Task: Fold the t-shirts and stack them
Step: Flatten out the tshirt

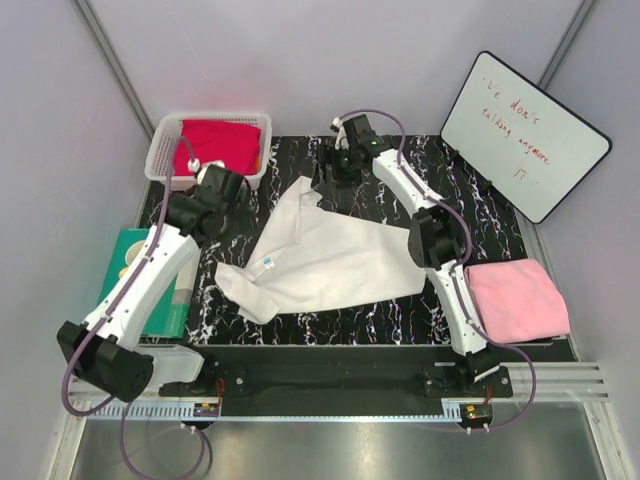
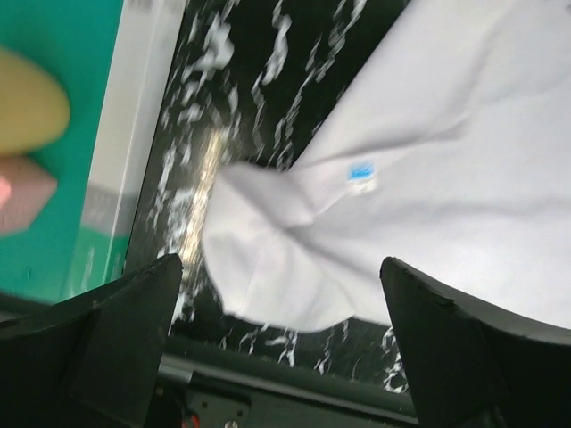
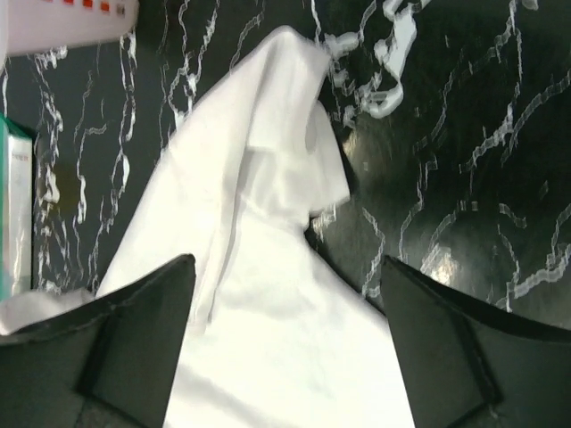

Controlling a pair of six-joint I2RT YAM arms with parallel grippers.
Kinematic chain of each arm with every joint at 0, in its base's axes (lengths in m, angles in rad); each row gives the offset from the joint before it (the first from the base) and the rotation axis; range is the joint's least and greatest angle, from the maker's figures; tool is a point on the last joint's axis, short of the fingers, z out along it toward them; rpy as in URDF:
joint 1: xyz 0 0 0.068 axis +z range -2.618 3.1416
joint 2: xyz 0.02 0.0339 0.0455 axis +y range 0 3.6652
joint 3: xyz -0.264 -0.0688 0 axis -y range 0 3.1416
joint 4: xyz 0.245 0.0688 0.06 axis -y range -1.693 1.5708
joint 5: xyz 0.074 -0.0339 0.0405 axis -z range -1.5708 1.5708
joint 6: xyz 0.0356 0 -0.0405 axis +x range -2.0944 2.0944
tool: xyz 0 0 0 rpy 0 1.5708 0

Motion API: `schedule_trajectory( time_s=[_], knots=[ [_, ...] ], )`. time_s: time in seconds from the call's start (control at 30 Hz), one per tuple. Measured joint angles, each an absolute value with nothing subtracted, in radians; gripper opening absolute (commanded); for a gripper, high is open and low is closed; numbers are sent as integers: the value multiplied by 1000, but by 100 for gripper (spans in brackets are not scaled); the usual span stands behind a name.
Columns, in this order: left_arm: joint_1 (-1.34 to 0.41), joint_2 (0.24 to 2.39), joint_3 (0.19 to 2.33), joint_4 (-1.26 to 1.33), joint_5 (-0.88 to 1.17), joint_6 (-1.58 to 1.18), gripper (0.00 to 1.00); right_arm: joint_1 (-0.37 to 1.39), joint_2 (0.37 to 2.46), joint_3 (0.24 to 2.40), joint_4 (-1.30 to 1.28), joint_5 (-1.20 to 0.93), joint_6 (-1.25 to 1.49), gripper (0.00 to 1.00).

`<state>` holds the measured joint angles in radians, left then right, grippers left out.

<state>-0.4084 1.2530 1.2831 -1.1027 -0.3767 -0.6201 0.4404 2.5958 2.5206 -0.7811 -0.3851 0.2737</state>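
A white t-shirt (image 1: 325, 250) lies spread and rumpled on the black marbled table, its small blue neck label (image 1: 268, 265) near the front left. A crimson t-shirt (image 1: 215, 142) sits in a white basket at the back left. A pale pink t-shirt (image 1: 515, 298) lies folded at the right. My left gripper (image 1: 222, 200) is open and empty above the shirt's left side; its view shows the label (image 2: 360, 172) and the shirt's corner (image 2: 268, 267) between the fingers (image 2: 116, 339). My right gripper (image 1: 335, 165) is open and empty over the shirt's far tip (image 3: 285, 134).
The white basket (image 1: 160, 160) stands at the back left corner. A teal-green mat (image 1: 125, 265) lies along the left edge, also in the left wrist view (image 2: 53, 205). A whiteboard (image 1: 525, 135) with writing leans at the back right.
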Motion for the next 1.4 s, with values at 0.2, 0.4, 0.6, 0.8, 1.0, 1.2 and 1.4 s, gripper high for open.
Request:
schedule_trajectory(
  time_s=[0.2, 0.4, 0.6, 0.8, 1.0, 1.2, 1.4],
  knots=[
    [-408, 1522, 1542, -951, -348, -434, 87, 381, 2374, 2267, -785, -371, 257, 100],
    [-410, 1925, 1798, -907, -264, -335, 89, 266, 2138, 2025, -777, -330, 205, 100],
    [-410, 2138, 2059, -906, -194, -264, 88, 224, 2059, 1870, -783, -315, 191, 97],
    [-411, 2280, 2214, -888, -133, -232, 88, 189, 2059, 1773, -817, -314, 196, 90],
    [-410, 2390, 2246, -886, -107, -221, 87, 100, 2060, 1717, -839, -296, 206, 91],
    [-410, 2466, 2280, -892, -110, -253, 58, 19, 2060, 1687, -862, -296, 202, 91],
    [-400, 2505, 2324, -880, -111, -302, 0, 10, 2060, 1630, -865, -300, 202, 90]
  ],
)
